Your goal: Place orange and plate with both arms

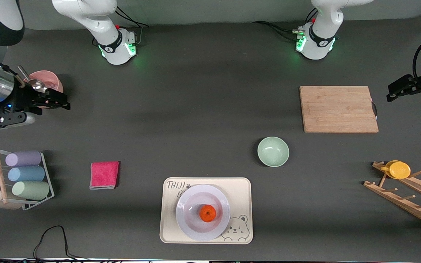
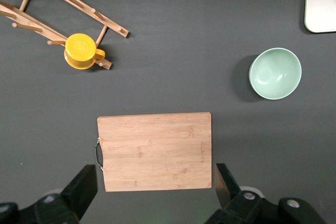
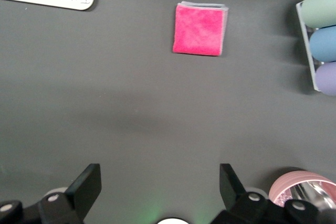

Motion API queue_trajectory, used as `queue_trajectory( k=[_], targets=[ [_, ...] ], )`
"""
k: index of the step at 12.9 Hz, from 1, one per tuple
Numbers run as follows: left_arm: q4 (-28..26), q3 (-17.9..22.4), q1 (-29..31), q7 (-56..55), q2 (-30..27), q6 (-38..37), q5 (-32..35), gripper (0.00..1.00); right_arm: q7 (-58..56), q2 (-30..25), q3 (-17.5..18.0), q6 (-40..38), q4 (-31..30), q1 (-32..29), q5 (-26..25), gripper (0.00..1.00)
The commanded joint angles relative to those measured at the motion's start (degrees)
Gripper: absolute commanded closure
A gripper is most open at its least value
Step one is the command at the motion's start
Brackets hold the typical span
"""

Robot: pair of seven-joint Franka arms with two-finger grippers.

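Observation:
The orange lies in the middle of the pale lavender plate. The plate rests on the cream bear tray near the front camera's edge of the table. My right gripper is open and empty, up over the table at the right arm's end, beside a pink bowl; in its wrist view only bare table lies under it. My left gripper is open and empty, up at the left arm's end beside the cutting board; in its wrist view the board's edge lies under it. Both are well apart from the plate.
A mint-green bowl stands between the tray and a wooden cutting board. A yellow cup sits on a wooden rack. A pink cloth, a wire rack of pastel cups and a pink bowl are toward the right arm's end.

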Motion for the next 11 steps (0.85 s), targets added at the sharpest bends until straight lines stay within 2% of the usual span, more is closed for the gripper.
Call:
queue_trajectory(
  k=[1, 3, 6, 8, 11],
  targets=[
    [0.6, 0.1, 0.1, -0.1, -0.6, -1.2, 0.3, 0.0, -1.8, -0.6, -0.4, -0.3, 1.3, -1.2, -0.2, 0.0],
    [0.9, 0.1, 0.0, 0.1, -0.5, -1.2, 0.3, 0.0, -0.9, -0.7, -0.3, -0.3, 1.6, -1.2, -2.7, 0.0],
    [1.8, 0.1, 0.1, 0.0, -0.5, -2.2, 0.3, 0.0, 3.0, -1.0, -0.5, -0.1, 2.4, -1.3, -2.8, 0.0],
    [1.8, 0.2, 0.3, 0.0, -0.4, -2.3, 0.3, 0.0, 2.1, -1.4, -2.3, -0.2, 2.4, -1.5, -2.6, 0.0],
    [1.8, 0.1, 0.9, -0.1, -0.4, -2.6, 0.2, 0.0, 1.7, -1.3, -2.9, -0.4, 2.3, -1.4, -2.1, 0.0]
  ],
)
